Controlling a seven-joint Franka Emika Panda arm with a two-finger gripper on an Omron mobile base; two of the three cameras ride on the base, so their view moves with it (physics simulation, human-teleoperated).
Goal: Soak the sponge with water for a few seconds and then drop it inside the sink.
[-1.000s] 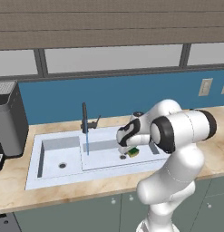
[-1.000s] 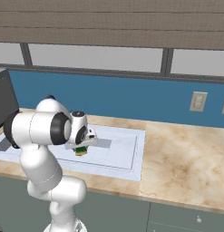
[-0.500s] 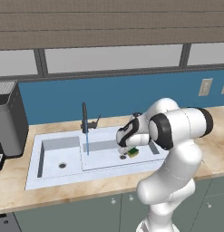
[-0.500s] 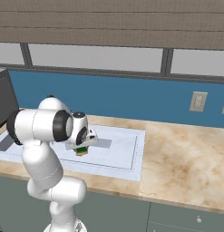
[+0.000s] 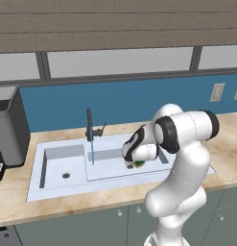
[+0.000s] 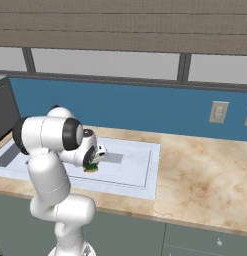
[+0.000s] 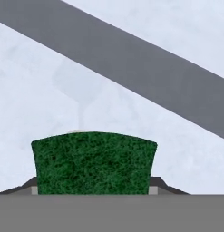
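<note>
The sponge shows its dark green top in the hand view, pinched between my gripper and its dark fingertips, which is shut on it. From the left base view the sponge hangs under the gripper, low over the right side of the wide shallow basin of the sink. The right base view shows the sponge over the sink too. A thin pale-blue stream of water falls from the faucet, well to the left of the sponge.
A black faucet stands behind the sink's divider. A dark coffee machine sits on the counter at far left. Marble counter stretches to the right of the sink. Wall outlets are on the blue backsplash.
The hand has sunk a little and edged left over the shallow basin. Its jaws have tightened slightly on the sponge. The water stream runs as before.
</note>
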